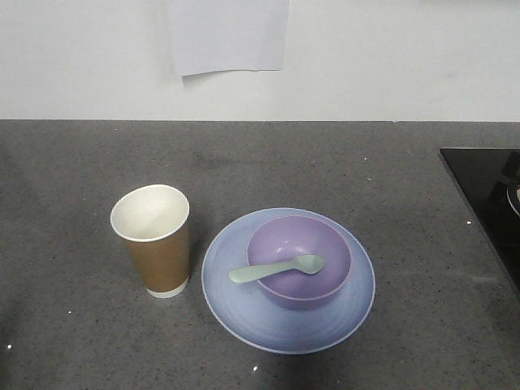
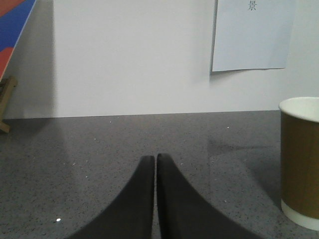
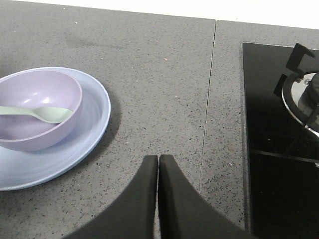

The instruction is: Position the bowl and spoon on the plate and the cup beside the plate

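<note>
The lavender bowl (image 1: 299,262) stands on the pale blue plate (image 1: 288,329), and the mint-green spoon (image 1: 276,270) lies in it with its handle over the left rim. The brown paper cup (image 1: 152,240) stands upright just left of the plate, apart from it. Neither arm shows in the front view. My left gripper (image 2: 155,158) is shut and empty over bare counter, with the cup (image 2: 300,162) to its right. My right gripper (image 3: 158,158) is shut and empty to the right of the plate (image 3: 92,127), the bowl (image 3: 37,112) and the spoon (image 3: 35,113).
A black cooktop (image 1: 487,195) occupies the right edge of the dark speckled counter (image 1: 260,162); its burner (image 3: 304,94) shows in the right wrist view. A white wall with a taped paper sheet (image 1: 230,36) backs the counter.
</note>
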`<state>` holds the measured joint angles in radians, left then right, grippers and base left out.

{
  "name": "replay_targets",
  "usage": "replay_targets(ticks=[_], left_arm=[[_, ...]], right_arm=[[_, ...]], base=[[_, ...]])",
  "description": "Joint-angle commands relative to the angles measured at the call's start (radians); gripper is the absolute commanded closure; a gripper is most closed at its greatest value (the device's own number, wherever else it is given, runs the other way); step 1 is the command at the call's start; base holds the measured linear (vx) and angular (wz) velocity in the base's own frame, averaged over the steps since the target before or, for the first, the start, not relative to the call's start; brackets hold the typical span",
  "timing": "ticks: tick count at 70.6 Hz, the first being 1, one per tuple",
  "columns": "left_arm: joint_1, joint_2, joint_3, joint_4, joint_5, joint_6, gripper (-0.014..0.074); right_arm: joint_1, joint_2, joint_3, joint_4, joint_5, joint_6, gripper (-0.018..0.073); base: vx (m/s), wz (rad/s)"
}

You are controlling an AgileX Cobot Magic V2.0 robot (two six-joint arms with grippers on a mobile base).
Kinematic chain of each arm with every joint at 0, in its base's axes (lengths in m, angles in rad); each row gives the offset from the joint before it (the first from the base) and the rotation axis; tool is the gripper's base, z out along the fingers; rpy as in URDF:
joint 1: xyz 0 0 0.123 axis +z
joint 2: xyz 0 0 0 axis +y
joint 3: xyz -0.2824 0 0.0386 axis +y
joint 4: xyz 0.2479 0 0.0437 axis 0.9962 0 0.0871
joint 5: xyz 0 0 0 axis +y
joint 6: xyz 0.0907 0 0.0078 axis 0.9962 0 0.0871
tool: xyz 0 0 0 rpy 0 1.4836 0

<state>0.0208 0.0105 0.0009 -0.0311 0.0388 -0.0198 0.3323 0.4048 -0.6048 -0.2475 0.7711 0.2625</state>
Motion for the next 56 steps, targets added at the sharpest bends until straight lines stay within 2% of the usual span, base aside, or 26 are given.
replay_targets(ticks=[1,8,19,56], left_arm=[[-0.001,-0.011,0.016,0.011,-0.138,-0.038,0.0604],[-0.001,-0.036,0.017,0.012,-0.119,-0.044,0.0604],[-0.001,-0.037,0.017,0.064,-0.119,-0.059,0.0604],[-0.001,-0.036,0.017,0.052,-0.109,-0.062,0.0604]], right_arm=[[-0.002,0.007,-0.025,-0.018,-0.066,-0.001,0.057],[-0.002,0.007,-0.025,-0.018,-0.066,-0.001,0.057],[-0.002,0.007,-0.025,-0.018,-0.065,-0.001,0.057],[-0.002,0.007,-0.025,-0.018,-0.065,-0.001,0.057]], base=[[0.0,0.0],[0.0,0.0],[0.0,0.0],[0.0,0.0]])
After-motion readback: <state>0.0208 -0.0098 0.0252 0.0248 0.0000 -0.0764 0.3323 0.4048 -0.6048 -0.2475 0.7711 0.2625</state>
